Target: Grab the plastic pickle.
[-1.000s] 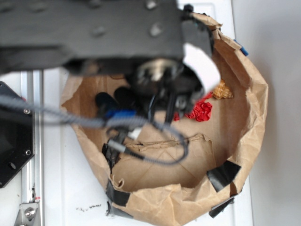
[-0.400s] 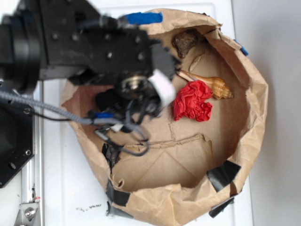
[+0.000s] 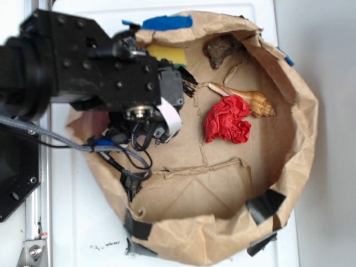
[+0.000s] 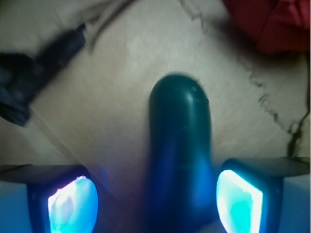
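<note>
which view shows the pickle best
The wrist view: the plastic pickle stands dark green and large between the pincer fingers. In the exterior view the arm hides it entirely.

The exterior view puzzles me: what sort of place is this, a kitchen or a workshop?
Probably a robot test bench, not a kitchen. A taped brown paper bag lies open on a white table, holding odd props: a seashell, red crumpled cloth, a plastic pickle.
</note>
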